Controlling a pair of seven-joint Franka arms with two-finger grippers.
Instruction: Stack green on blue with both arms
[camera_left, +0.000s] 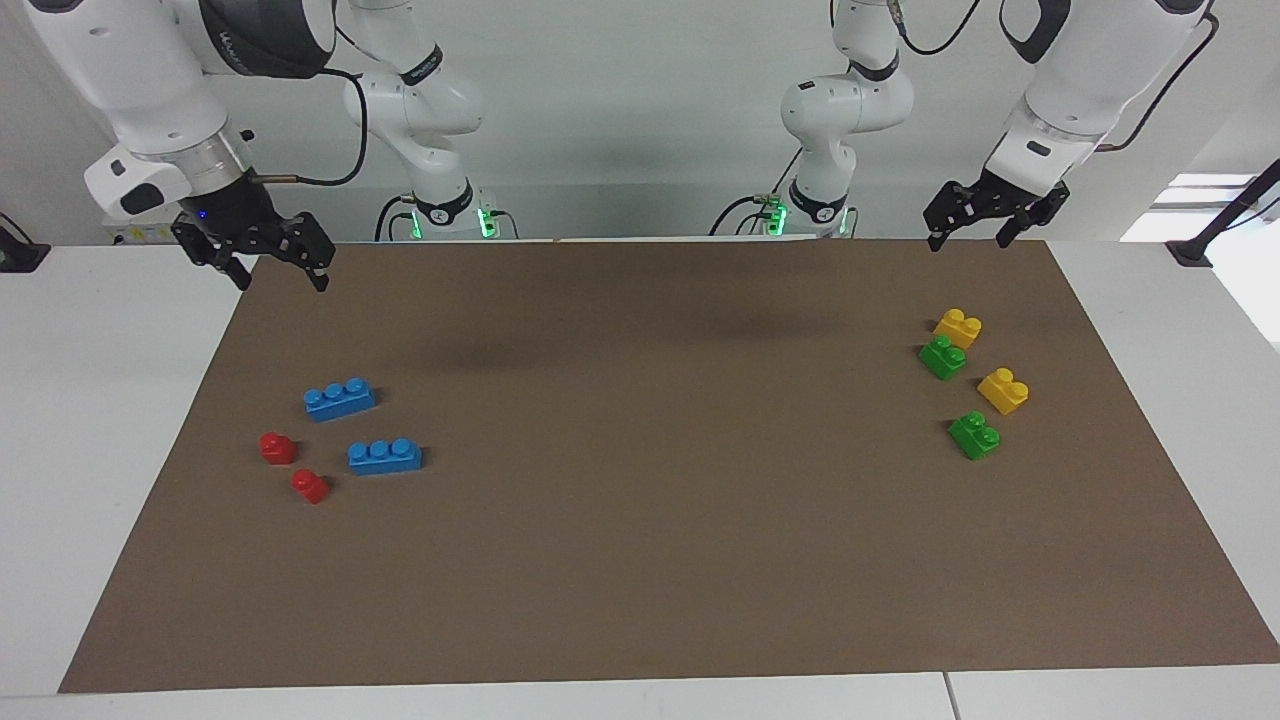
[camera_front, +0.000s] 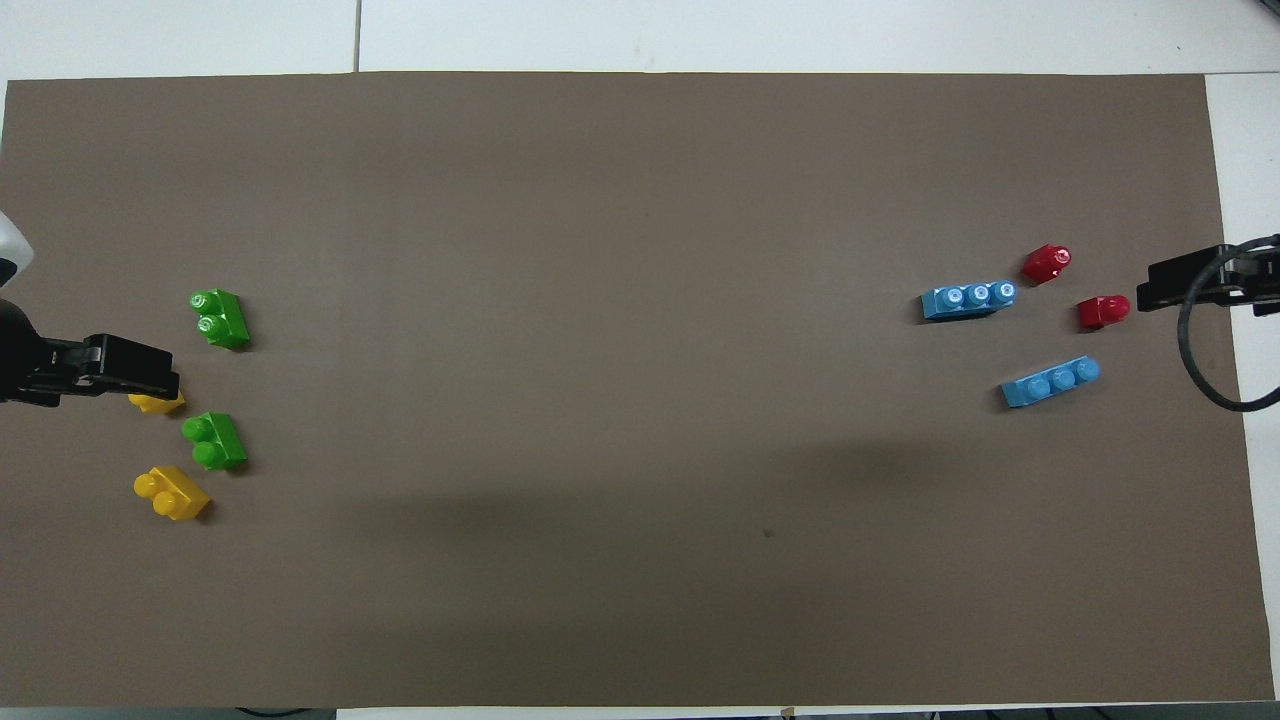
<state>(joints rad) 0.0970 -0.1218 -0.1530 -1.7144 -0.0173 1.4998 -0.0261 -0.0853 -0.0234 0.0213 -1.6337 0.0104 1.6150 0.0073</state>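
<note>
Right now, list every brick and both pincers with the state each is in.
Left pincer: open, empty, raised over the mat's edge by the robots.
Right pincer: open, empty, raised over the mat's edge.
Green bricks: separate, studs up, unstacked.
Blue bricks: flat on the mat, studs up, nothing on them.
Yellow bricks: studs up, loose.
Red bricks: on the mat, loose.

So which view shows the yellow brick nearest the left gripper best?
The facing view: the yellow brick sits fully visible, clear of the raised, open left gripper. In the overhead view that gripper covers most of it.
</note>
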